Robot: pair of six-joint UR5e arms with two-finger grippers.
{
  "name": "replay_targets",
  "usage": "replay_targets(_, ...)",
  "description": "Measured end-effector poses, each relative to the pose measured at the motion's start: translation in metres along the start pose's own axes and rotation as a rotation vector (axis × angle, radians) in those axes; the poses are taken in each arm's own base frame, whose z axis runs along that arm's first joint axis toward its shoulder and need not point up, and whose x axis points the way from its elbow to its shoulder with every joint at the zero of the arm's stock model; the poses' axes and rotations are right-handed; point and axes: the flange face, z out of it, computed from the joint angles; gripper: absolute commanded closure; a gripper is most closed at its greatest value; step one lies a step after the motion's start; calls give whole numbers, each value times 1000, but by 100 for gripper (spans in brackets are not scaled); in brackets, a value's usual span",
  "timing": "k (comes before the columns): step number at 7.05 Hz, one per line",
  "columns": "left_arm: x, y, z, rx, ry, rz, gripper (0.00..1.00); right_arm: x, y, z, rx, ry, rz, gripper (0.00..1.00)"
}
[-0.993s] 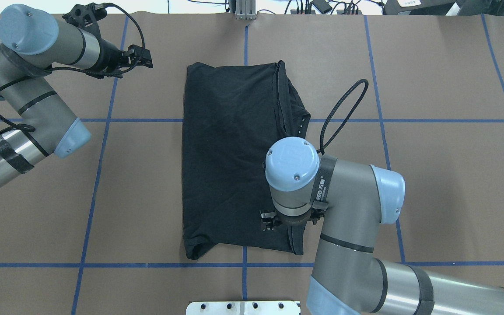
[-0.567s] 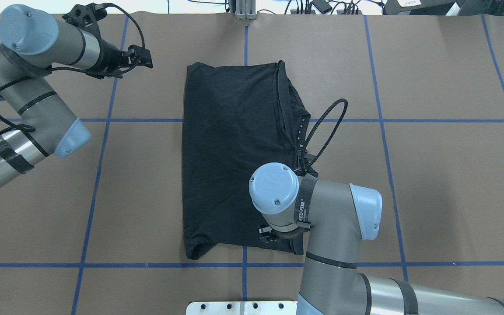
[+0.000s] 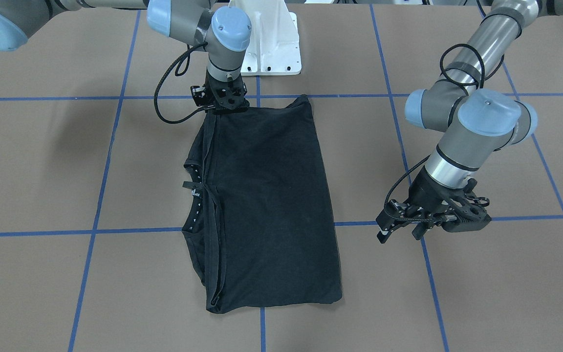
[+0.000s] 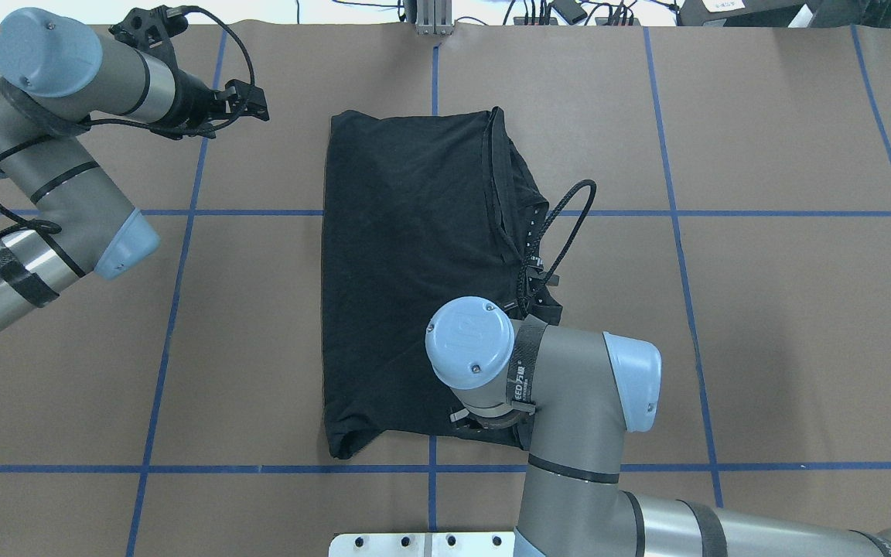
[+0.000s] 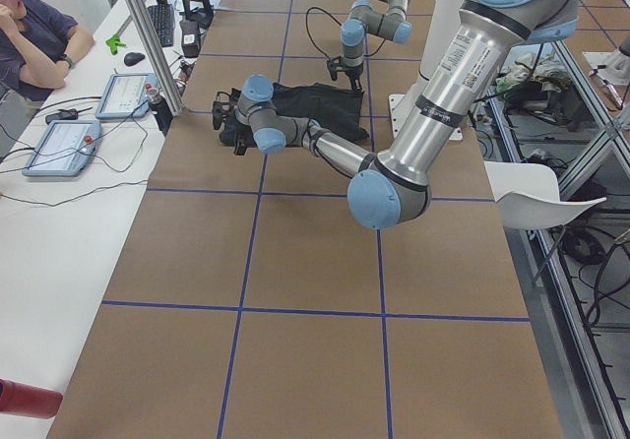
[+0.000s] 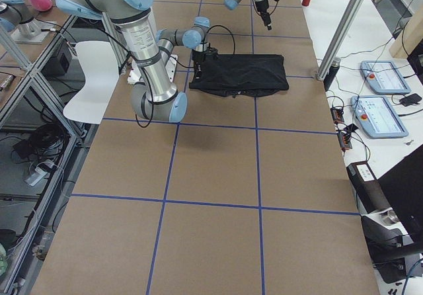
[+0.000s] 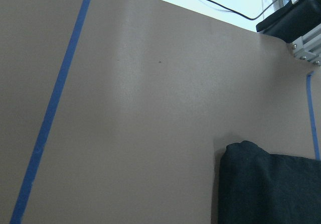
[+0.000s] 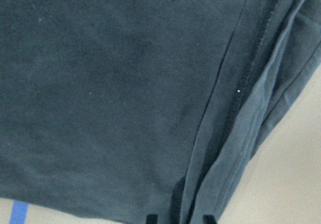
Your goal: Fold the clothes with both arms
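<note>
Silver-grey tubular arms (image 4: 577,402), light blue joint caps (image 4: 469,353), looping black cables (image 4: 591,186)

We see a black shirt (image 4: 407,286), plain on its upturned side, with a row of small white dots along the neckline at centre right of the overhead view. It lies on a brown desk (image 4: 786,325) crossed by a grid of blue tape lines (image 4: 801,213). The left arm (image 4: 66,193), upper left, and the right arm (image 4: 569,387), lower centre, are silver-grey with light blue caps; the latter wears a black band (image 4: 523,363) with white lettering. The left pincer (image 4: 260,103), right pincer (image 3: 227,107) and looping cables (image 4: 592,189) are black. The pedestal (image 3: 267,44) is white.
</note>
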Motion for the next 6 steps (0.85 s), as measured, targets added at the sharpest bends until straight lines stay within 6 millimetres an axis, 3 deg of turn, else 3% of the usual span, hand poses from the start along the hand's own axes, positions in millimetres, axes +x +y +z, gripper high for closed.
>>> replay_targets(5,0,0,0,0,0,-1,0,1,-2,21,19,68,-33,63)
replay_targets(6,0,0,0,0,0,-1,0,-1,0,21,19,68,-39,83)
